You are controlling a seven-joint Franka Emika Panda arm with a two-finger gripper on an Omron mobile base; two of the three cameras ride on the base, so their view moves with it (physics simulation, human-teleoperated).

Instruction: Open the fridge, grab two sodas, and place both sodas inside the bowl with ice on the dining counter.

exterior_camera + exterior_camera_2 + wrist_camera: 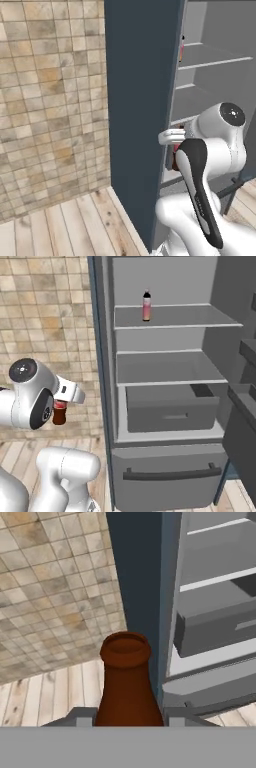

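The fridge (165, 363) stands open, showing grey shelves and a lower drawer (170, 476) with a bar handle. A slim pink-orange soda (146, 306) with a black cap stands upright on the top shelf. My gripper (60, 405) hangs left of the fridge, outside it, shut on the dark-brown cola soda (59, 415) with its red label. In the hand view that soda (126, 677) rises between the fingertips of the gripper (129, 718), its open mouth facing the camera. From the left base view, my own arm hides part of the gripper (173, 141).
A beige tiled wall (45, 321) lies left of the fridge, with plank floor (65, 225) below. The open fridge door (245, 411) with its bins juts out at the right. An inner crisper drawer (172, 408) sits under the lower shelf.
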